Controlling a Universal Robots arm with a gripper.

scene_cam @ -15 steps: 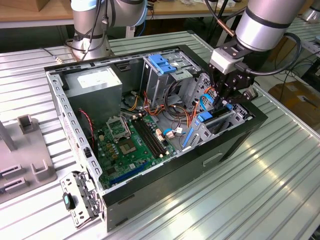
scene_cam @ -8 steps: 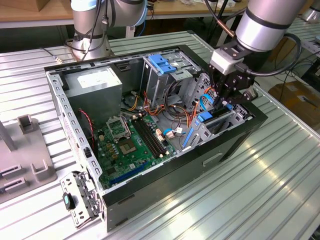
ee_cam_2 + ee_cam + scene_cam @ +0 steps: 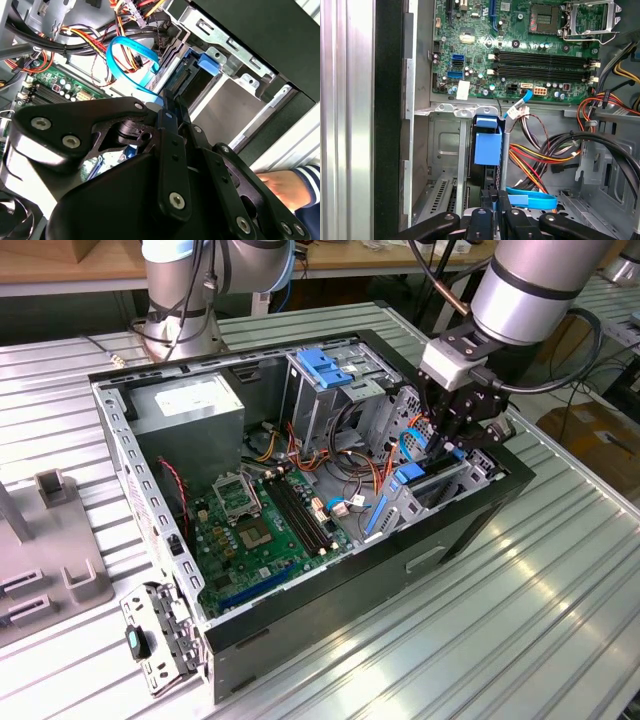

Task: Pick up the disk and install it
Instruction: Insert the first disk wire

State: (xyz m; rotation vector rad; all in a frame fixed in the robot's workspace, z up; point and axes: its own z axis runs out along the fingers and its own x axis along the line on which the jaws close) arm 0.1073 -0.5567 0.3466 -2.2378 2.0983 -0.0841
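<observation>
- One slatted metal table (image 3: 560, 620): bearing everything, its edges running out of frame.
- One black computer case (image 3: 330, 610): lying with its open side up.
- One robot arm (image 3: 530, 280): reaching down over the case's drive bay at the exterior view's right, its upper part cut off.
- One grey power-supply box (image 3: 190, 405): sitting in the case's far corner.
- One green motherboard (image 3: 255, 535): lying on the case floor, partly hidden by cables.
- One disk (image 3: 487, 142): standing on edge in a drive-bay slot. Its blue frame is showing, its labelled face hidden by the bay walls.
- One gripper (image 3: 494, 192): hanging directly over the disk with fingers drawn nearly together, seemingly pinching the frame's edge.
- One blue flat cable (image 3: 131, 59): looping beside the bay.
- One person's hand (image 3: 280, 187): showing beyond the case's outer wall, its striped cuff cut off.
</observation>
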